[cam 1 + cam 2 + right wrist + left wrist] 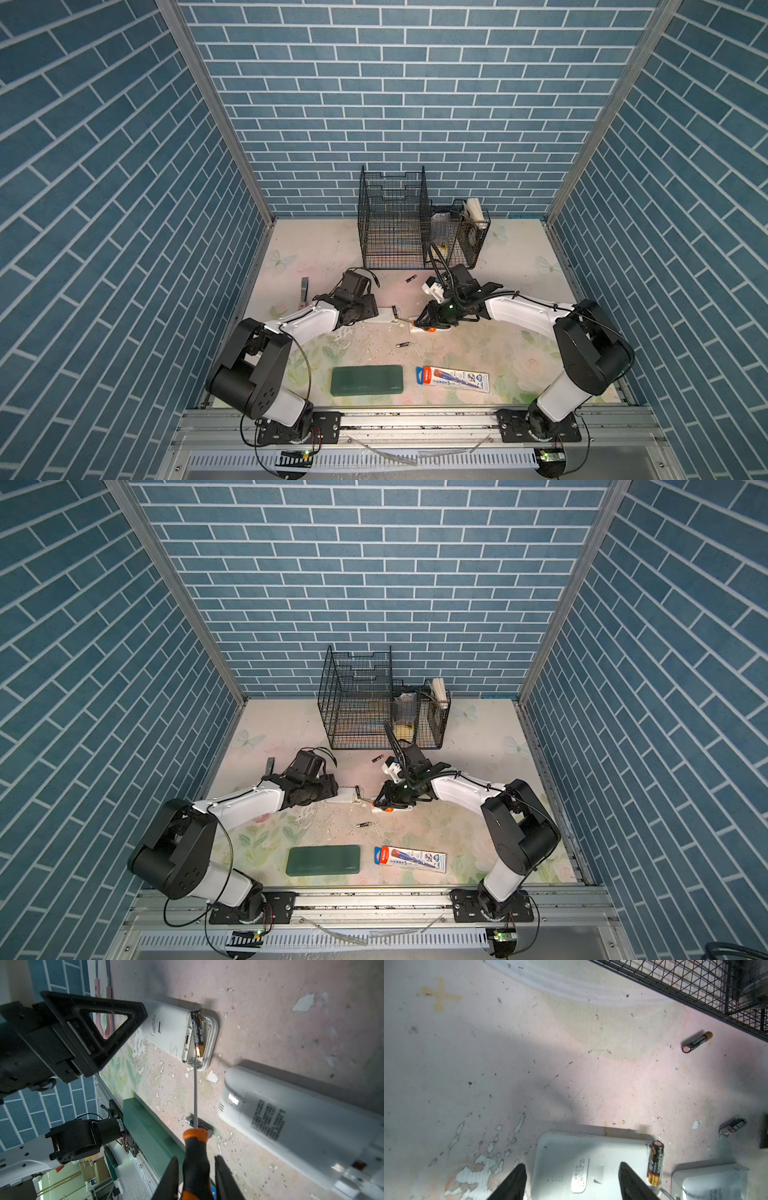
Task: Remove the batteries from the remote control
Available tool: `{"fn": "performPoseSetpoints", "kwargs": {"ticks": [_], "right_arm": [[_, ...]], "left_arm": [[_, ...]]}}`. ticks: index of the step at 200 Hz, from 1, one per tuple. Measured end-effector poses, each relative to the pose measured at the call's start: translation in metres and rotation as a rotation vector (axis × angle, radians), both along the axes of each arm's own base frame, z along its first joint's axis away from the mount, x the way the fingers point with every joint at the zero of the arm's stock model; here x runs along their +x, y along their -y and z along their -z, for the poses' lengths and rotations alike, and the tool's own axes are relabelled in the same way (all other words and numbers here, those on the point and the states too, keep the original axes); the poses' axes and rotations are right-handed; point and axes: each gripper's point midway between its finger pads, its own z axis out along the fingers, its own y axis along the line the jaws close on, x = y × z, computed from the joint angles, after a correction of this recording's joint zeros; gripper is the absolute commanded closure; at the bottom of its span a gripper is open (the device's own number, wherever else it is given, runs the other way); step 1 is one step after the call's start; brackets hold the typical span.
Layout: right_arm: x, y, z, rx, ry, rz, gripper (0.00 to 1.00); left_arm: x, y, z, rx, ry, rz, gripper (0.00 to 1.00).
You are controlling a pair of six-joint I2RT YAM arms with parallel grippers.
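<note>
Mid-table, remote [168, 1028]: bay open, one battery [197, 1032] seated.
Left claw [572, 1164]: wide, straddling remote to steady it; grip unclear.
Right claw [196, 1157]: clamps screwdriver [195, 1134] to pry battery.

Black wire basket [392, 220] at the back wall — green case [367, 378] near front, printed packet [453, 379] just beside it.
</note>
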Motion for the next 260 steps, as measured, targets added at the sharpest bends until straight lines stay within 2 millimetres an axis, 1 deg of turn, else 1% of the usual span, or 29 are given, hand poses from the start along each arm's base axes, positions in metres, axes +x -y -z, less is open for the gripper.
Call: {"fn": "performPoseSetpoints", "kwargs": {"ticks": [167, 260], "right_arm": [[0.0020, -0.0020, 0.0030, 0.005, 0.005, 0.000, 1.00], [-0.0024, -0.0003, 0.0057, -0.006, -0.009, 0.002, 1.00]], "left_arm": [[-0.0009, 0.0001, 0.0009, -0.001, -0.003, 0.002, 0.28], [0.0017, 0.0029, -0.0010, -0.015, 0.010, 0.006, 0.29]]}}
